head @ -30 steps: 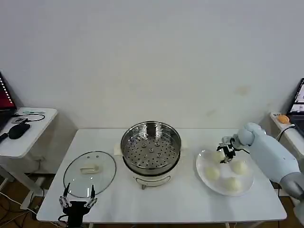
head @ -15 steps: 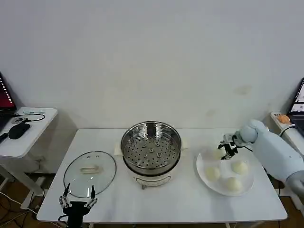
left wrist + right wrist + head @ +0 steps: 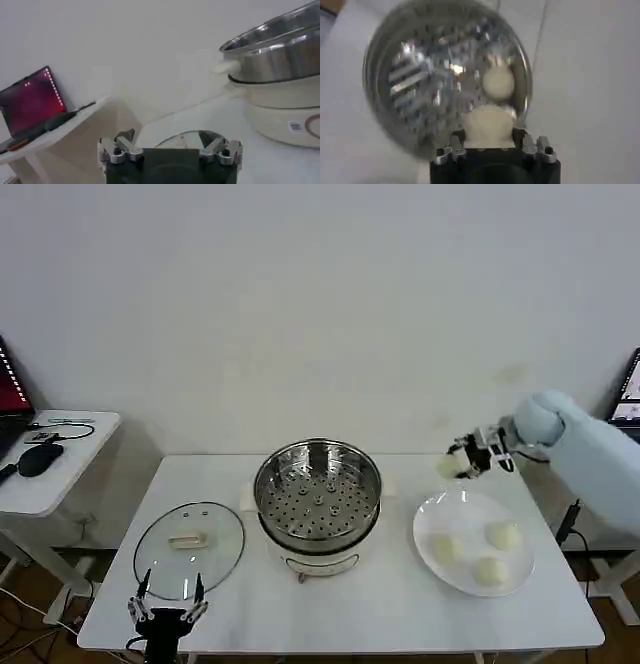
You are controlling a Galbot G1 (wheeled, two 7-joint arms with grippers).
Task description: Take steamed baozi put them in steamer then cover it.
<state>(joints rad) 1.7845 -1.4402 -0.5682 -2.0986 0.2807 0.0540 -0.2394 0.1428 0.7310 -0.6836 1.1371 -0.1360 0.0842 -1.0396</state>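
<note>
My right gripper point(image 3: 462, 458) is shut on one cream-white baozi point(image 3: 447, 466), holding it in the air above the table between the steamer and the plate. In the right wrist view that baozi point(image 3: 487, 124) sits between the fingers of the right gripper point(image 3: 487, 138), with the steamer's perforated tray point(image 3: 435, 75) below and ahead. The shiny steamer point(image 3: 318, 489) stands mid-table on its white base, with no buns inside. Three baozi point(image 3: 447, 548) point(image 3: 503, 535) point(image 3: 488, 570) lie on the white plate point(image 3: 430, 519). My left gripper point(image 3: 167, 614) hangs open at the table's front left edge.
The round glass lid point(image 3: 189, 542) lies flat on the table left of the steamer, just beyond the left gripper point(image 3: 170, 150); it appears as the lid point(image 3: 185, 139) in the left wrist view. A side table with a laptop point(image 3: 30, 100) stands at the far left.
My right gripper has risen from the plate with one baozi in its fingers and moved back and slightly toward the steamer. Three baozi stay on the plate. The left arm has not moved.
</note>
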